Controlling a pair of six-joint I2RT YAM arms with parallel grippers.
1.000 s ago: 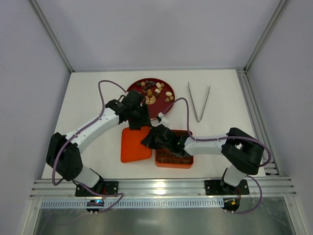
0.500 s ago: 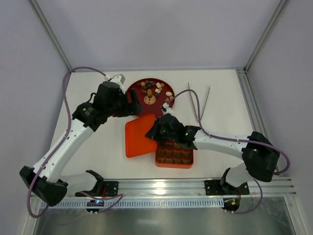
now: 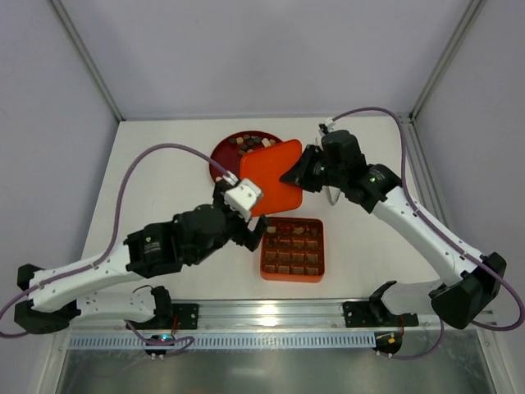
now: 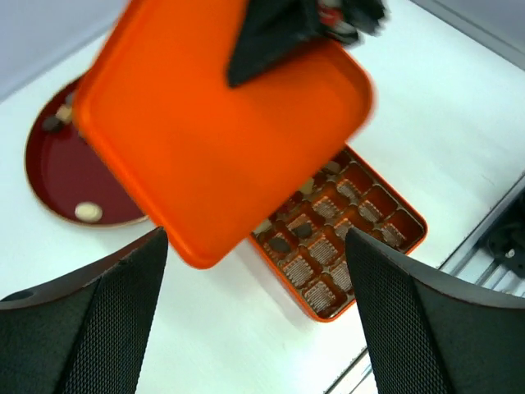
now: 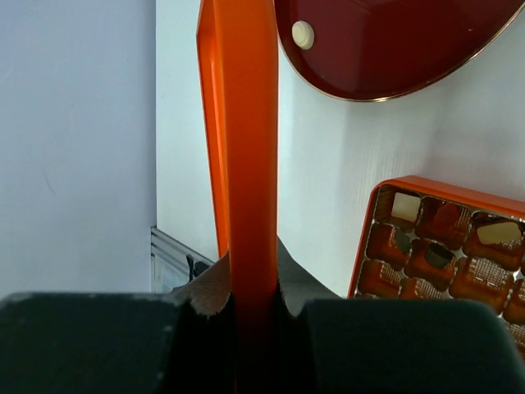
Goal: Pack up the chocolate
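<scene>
The chocolate lies as small brown, dark and cream pieces on a dark red plate; a cream piece shows in the right wrist view. The orange gridded box holds a few pieces, and most of its cells show bare. My right gripper is shut on one edge of the flat orange lid and holds it tilted in the air over the plate's near side. My left gripper is open and empty, just left of the box.
Metal tweezers lie behind the right arm, mostly hidden. The lid covers part of the plate and the box's far corner in the left wrist view. The aluminium rail runs along the table's near edge.
The right gripper has lifted the lid off the table left of the box and carried it up and back to the right. The left arm has swung up beside the box.
</scene>
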